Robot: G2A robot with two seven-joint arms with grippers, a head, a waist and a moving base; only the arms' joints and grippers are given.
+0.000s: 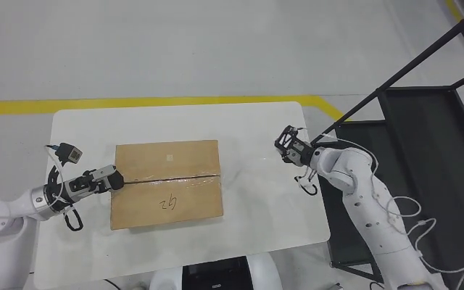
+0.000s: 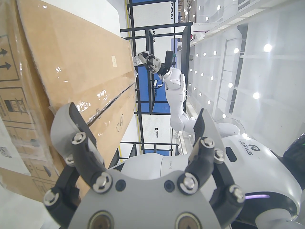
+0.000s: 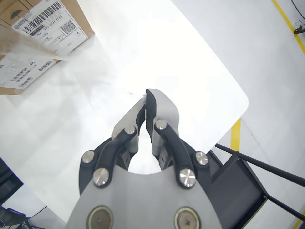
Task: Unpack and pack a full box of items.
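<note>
A closed cardboard box [image 1: 167, 183] lies in the middle of the white table [image 1: 254, 123], its top flaps meeting at a taped seam. My left gripper [image 1: 112, 178] is at the box's left end by the seam. In the left wrist view it [image 2: 137, 120] is open, with one finger [image 2: 73, 117] against the box [image 2: 78, 55] edge. My right gripper [image 1: 287, 145] hovers over bare table to the right of the box. It [image 3: 145, 97] is shut, with a tiny white speck at the tips. A loose strip of clear tape [image 3: 38, 46] sticks out from the box's end [image 3: 47, 20].
A black metal rack [image 1: 413, 145] stands just off the table's right edge. A yellow floor line [image 1: 181, 103] runs behind the table. Bare tabletop lies to the right of the box and along the far side.
</note>
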